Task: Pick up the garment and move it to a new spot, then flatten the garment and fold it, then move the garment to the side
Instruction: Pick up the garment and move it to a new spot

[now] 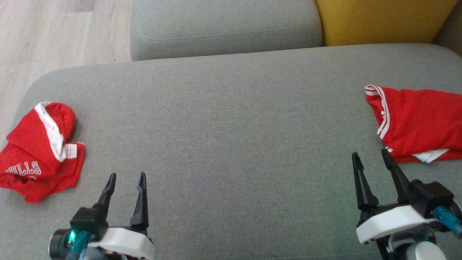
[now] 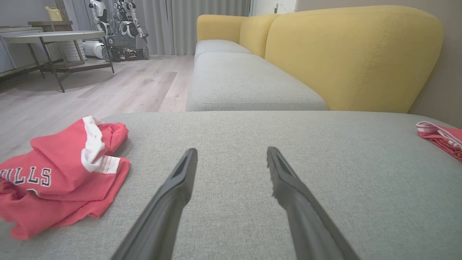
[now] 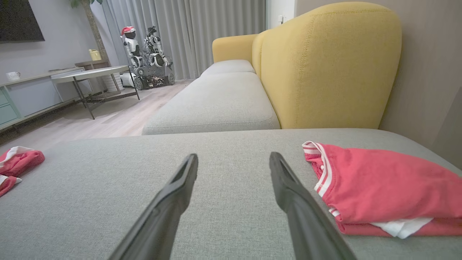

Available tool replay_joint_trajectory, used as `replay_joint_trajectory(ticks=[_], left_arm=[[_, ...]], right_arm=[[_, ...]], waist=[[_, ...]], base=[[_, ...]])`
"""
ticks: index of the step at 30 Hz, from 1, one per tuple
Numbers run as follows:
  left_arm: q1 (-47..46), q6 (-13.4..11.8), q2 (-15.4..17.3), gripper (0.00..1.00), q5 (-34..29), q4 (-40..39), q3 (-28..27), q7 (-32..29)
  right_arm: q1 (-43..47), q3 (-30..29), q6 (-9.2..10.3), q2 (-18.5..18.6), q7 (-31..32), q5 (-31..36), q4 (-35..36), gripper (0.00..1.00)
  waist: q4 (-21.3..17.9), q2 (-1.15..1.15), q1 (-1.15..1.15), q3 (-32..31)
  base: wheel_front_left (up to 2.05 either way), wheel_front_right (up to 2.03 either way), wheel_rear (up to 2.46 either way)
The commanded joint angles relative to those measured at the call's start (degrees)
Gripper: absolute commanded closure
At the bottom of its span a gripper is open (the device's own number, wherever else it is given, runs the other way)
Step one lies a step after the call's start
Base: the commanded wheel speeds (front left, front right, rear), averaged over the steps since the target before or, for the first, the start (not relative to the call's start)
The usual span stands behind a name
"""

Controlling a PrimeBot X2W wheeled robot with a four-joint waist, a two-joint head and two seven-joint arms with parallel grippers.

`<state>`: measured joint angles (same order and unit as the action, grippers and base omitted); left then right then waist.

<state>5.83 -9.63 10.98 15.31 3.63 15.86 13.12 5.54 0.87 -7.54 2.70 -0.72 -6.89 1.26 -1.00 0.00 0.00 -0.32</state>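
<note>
A crumpled red garment [image 1: 38, 150] with white trim and white lettering lies at the left end of the grey seat cushion [image 1: 223, 137]; it shows too in the left wrist view [image 2: 61, 173]. A second red garment [image 1: 418, 122] with white stripes lies folded and flat at the right end, seen close in the right wrist view [image 3: 379, 187]. My left gripper [image 1: 126, 177] hovers open over the cushion, just right of the crumpled garment, holding nothing. My right gripper [image 1: 371, 155] is open too, its fingertips just left of the folded garment's near edge.
A second grey cushion [image 1: 223, 29] adjoins at the back, with a yellow backrest [image 1: 382, 20] at the back right. Wooden floor [image 1: 54, 32] lies beyond the cushion's left edge. A round table [image 2: 54, 38] and another robot [image 2: 119, 29] stand farther off in the room.
</note>
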Motion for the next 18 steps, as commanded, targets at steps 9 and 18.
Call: replay_joint_trajectory(ticks=[9,18], left_arm=[[-1.52,-0.97,1.58,0.0,0.92,-2.74,-2.02,-0.34],[-1.62,-1.25,1.76,0.0,1.15,-2.84,-1.79,-0.34]], right_arm=[[-0.68,0.64,0.05,0.19,0.69,-0.24,3.46,0.0],[-0.64,0.64,0.05,0.18,0.94,-0.47,3.58,0.0]], waist=[[-0.05,0.0,0.0,-0.19],[-0.12,0.0,0.0,-0.09]], base=[[0.0,0.0,0.0],[0.0,0.0,0.0]])
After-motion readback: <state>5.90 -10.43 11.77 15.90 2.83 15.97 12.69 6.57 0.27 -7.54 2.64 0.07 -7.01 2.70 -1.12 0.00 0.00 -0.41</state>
